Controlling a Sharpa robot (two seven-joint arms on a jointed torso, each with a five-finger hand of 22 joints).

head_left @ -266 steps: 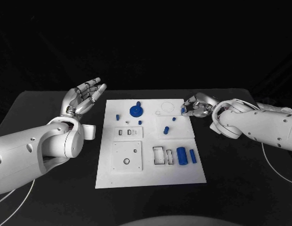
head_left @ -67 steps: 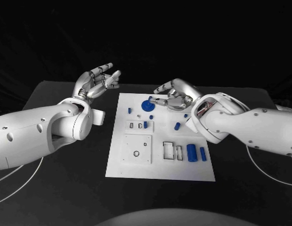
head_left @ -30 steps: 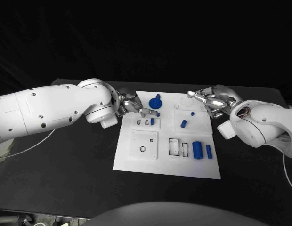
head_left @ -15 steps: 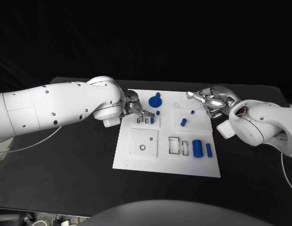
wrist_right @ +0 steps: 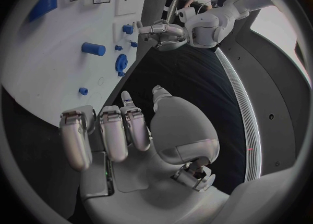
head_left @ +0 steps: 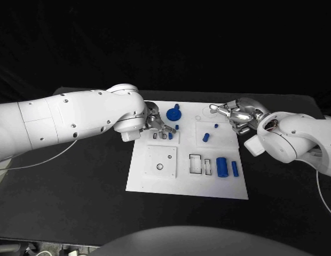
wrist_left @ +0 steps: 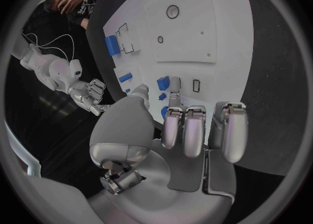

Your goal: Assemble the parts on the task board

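On white board [head_left: 187,184], upper left: left hand [head_left: 155,126] over small blue peg [wrist_left: 163,83] at slots, fingers apart, apparently empty; peg just beyond fingertips. Right hand [head_left: 237,113] farther away, fingers loosely curled, empty.

White task board [head_left: 182,184] – blue parts [head_left: 221,167]; black table [head_left: 81,186]; silver left hand [head_left: 156,126].

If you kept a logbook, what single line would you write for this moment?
left hand: over task board, holds nothing | right hand: at board's far right edge, holds nothing | blue parts: on board
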